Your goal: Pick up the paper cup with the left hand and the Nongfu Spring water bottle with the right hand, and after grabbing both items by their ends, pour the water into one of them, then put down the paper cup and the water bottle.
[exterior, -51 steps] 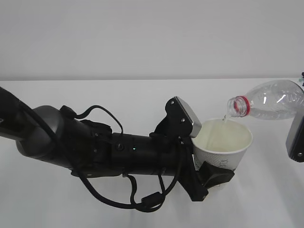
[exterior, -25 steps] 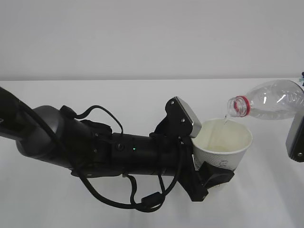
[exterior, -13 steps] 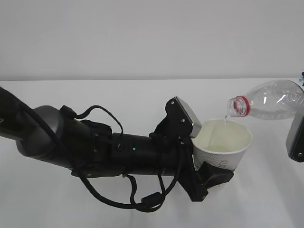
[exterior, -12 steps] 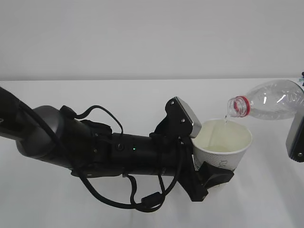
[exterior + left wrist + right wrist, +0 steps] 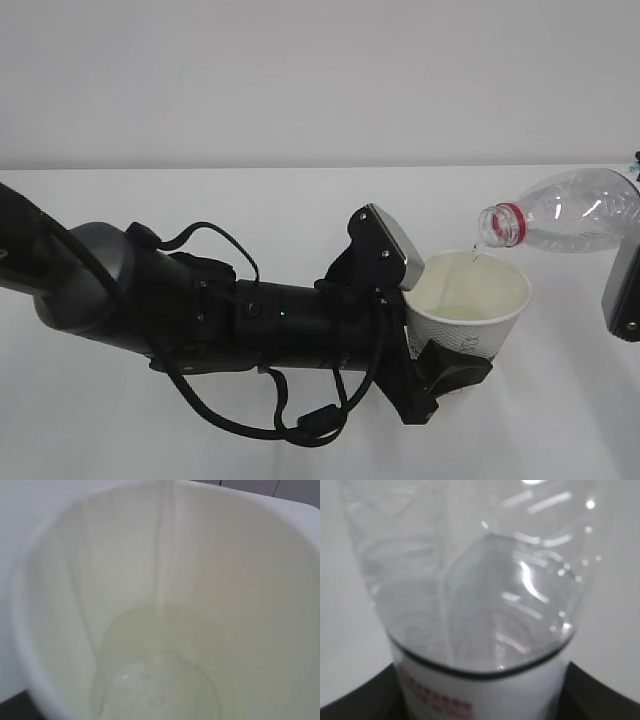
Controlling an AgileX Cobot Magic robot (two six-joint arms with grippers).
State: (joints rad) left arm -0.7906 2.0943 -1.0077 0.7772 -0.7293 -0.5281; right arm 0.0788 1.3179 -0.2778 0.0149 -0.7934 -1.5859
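Exterior shows left jaws clamping the paper cup (image 5: 468, 308), right jaws holding the bottle (image 5: 565, 212); left wrist alone shows water (image 5: 160, 680) pooling.

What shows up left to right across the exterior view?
Left hand's arm → its end effector clamped on the paper cup → Nongfu Spring water bottle, tilted with its mouth over the cup's rim → right hand at the frame edge.

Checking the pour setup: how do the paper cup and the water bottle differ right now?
The paper cup is white, opaque and upright, mouth up; the water bottle is clear and tipped, its red-ringed mouth over the cup's rim. The cup is taking in water; the bottle is giving it out. Each is held by a gripper.
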